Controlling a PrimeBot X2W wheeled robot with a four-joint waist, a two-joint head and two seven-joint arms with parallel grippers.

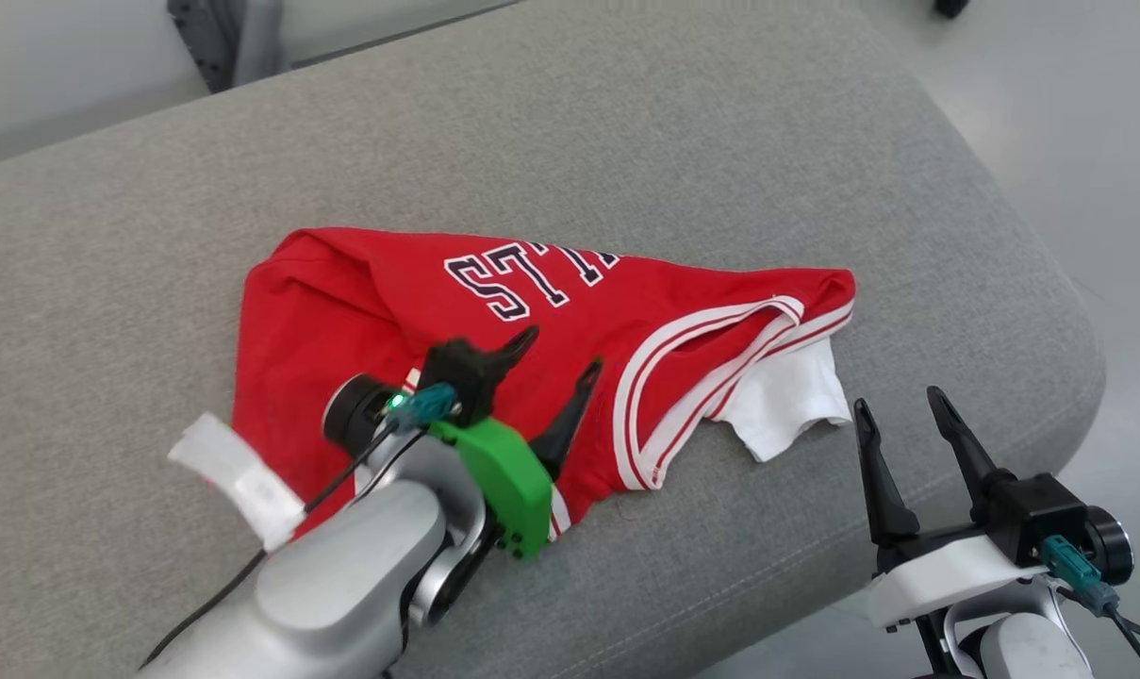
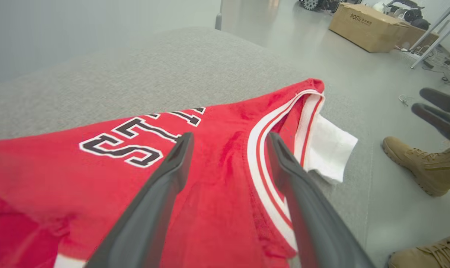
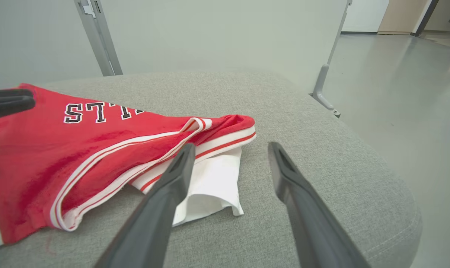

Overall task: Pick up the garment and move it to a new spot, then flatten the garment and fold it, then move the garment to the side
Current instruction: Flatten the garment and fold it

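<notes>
Red jersey point(image 1: 362, 302) with white trim lies rumpled on the grey cushion point(image 1: 626, 141), lettering upward, with a white flap point(image 1: 796, 396) protruding at its right end. Left pincer point(image 1: 564, 347) is poised over the jersey's middle, fingers spread wide, gripping nothing. Right pincer point(image 1: 898, 399), likewise wide open and empty, stands at the cushion's front right edge, near the white flap. A person's tan boots point(image 2: 422, 167) stand on the floor beside the cushion.

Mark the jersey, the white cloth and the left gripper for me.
jersey point(image 1: 343, 302), head view, red cloth left of the lettering.
white cloth point(image 3: 213, 182), right wrist view, its middle.
left gripper point(image 2: 229, 136), left wrist view, midway between its open fingertips.
</notes>
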